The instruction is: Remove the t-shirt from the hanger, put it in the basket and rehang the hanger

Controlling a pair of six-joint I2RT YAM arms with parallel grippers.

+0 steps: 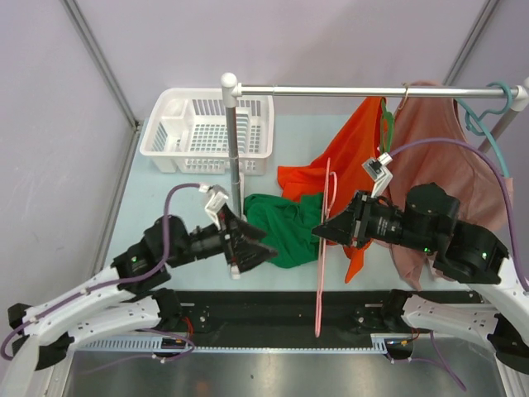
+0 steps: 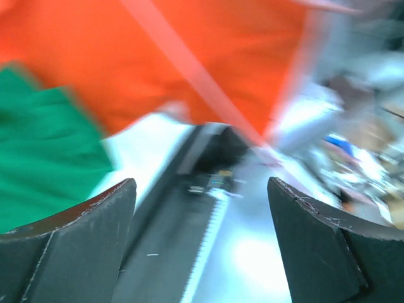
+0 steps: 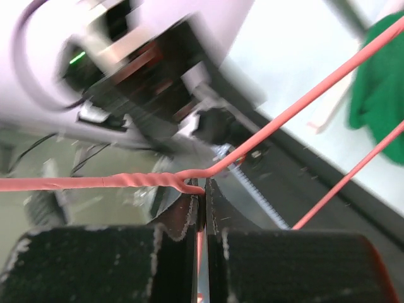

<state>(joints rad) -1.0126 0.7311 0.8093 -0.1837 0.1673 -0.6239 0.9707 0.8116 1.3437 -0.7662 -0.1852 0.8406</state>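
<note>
nearest the arm bases, the pink wire hanger point(image 1: 321, 273) stands almost upright, its lower end down over the black strip at the table's near edge and its upper end reaching up in front of the orange shirt point(image 1: 351, 169). the right gripper point(image 1: 324, 230) comes at the hanger from the right, about halfway up; the right wrist view shows its jaws point(image 3: 201, 208) pressed fully together on the wire just below the twisted neck of the hanger point(image 3: 139, 180). the left gripper point(image 1: 260, 244) sits left of the hanger, apart from it, pointing toward it; its jaws point(image 2: 202, 208) are spread wide with nothing between the fingers point(image 2: 95, 240), and its blurred view looks out at the hanger wire point(image 2: 189, 66) crossing the orange shirt point(image 2: 240, 50). just left of the hanger a green cloth point(image 1: 285, 227) lies bunched on the table point(image 1: 149, 207), between the two grippers. behind the hanger the orange shirt drapes from the rail point(image 1: 331, 91) down to the table, its lower part spread to both sides of the wire; whether any of the hanger is inside the shirt cannot be told. farther right of the hanger a pinkish shirt point(image 1: 438, 157) hangs from the rail, with a teal hanger point(image 1: 488, 120) beside it. far left of the hanger, beyond the rail's post point(image 1: 236, 149), a white basket point(image 1: 186, 132) sits on the table.
</note>
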